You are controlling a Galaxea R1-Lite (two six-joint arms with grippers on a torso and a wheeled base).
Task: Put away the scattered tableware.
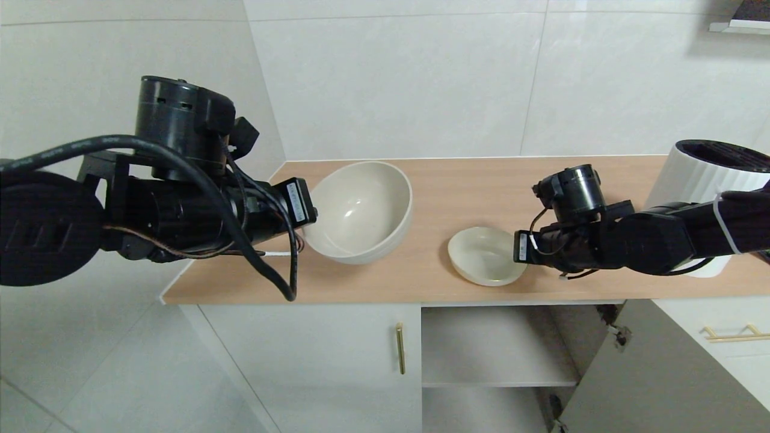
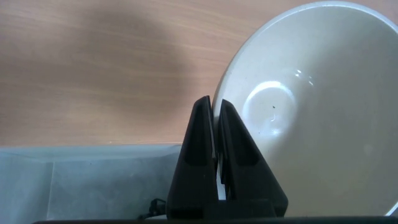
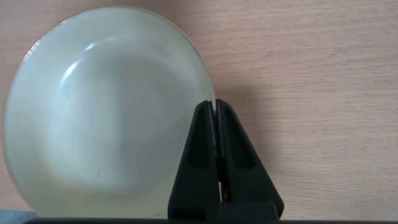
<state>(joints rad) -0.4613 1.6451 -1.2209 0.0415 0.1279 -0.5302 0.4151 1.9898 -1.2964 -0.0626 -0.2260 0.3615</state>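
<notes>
- The large bowl (image 1: 361,207) is tipped on its side at the left end of the counter (image 1: 469,186), with its mouth facing the left arm. I cannot tell whether its lower side touches the wood or hangs just above it.
- The small dish (image 1: 484,255) sits near the counter's front edge, also tilted, right above the open cabinet compartment (image 1: 493,361).
- The left gripper (image 2: 216,102) is pinched closed on the large bowl's rim, one finger inside the wall and one outside.
- The right gripper (image 3: 216,106) is clamped the same way on the small dish's rim, at the edge nearest the right arm.
- Step in hand, as I judge it: carry both pieces off the counter and down to the shelf below.
- A rim pinch is a thin hold on glazed ware. The bowl's weight hangs well out from the fingers, so it may pivot or slip; slow, smooth travel without wrist rolls should help.
- Bringing the dish in first looks sensible, since it is just over the opening.
- Both pieces need to clear the counter's front lip before descending.
- The open door (image 1: 631,373) stands near the right arm's path, and the ribbed white canister (image 1: 692,174) sits just behind that arm.
</notes>
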